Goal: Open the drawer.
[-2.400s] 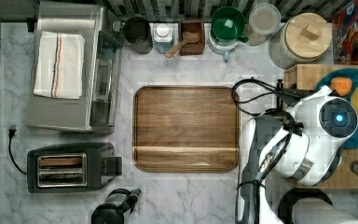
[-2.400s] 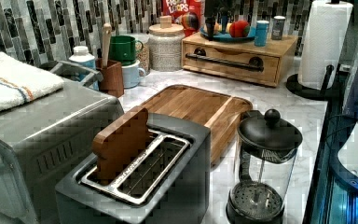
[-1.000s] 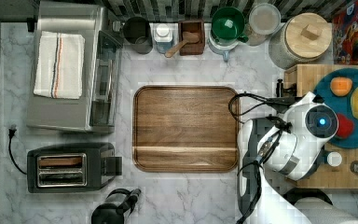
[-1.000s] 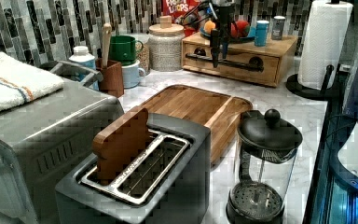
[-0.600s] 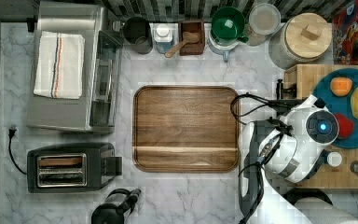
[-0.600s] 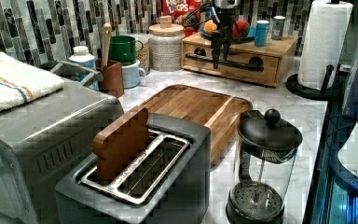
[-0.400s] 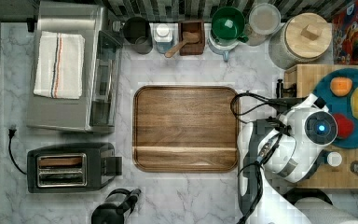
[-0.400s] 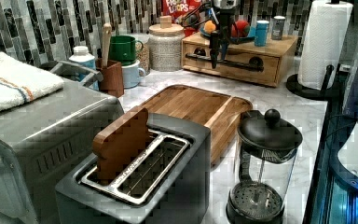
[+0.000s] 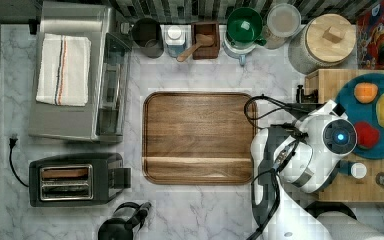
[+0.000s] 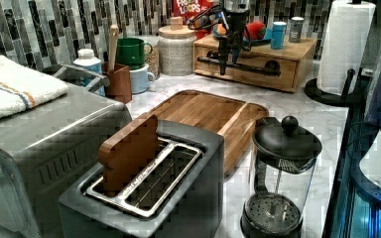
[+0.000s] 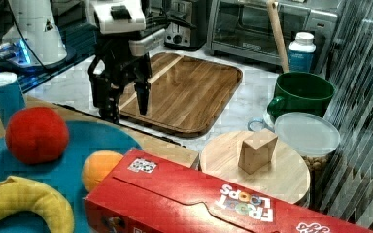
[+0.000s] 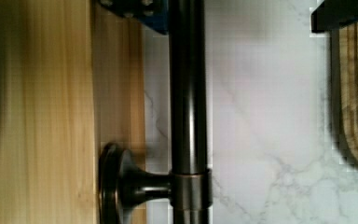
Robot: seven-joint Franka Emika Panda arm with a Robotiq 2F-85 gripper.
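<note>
Drawer [image 10: 258, 67] sits upper centre-right of the left view, at the back of the marble worktop [image 10: 297, 114], still shut. Gripper [image 10: 226, 58] hangs over its black bar handle [image 10: 248, 67]. Fingers [image 11: 142, 99] spread apart, straddling the bar without clamping it; wrist view has the handle [image 12: 187, 93] running between them. Brown tray [image 9: 197, 136] lies mid-frame in the top view, just beside the arm.
</note>
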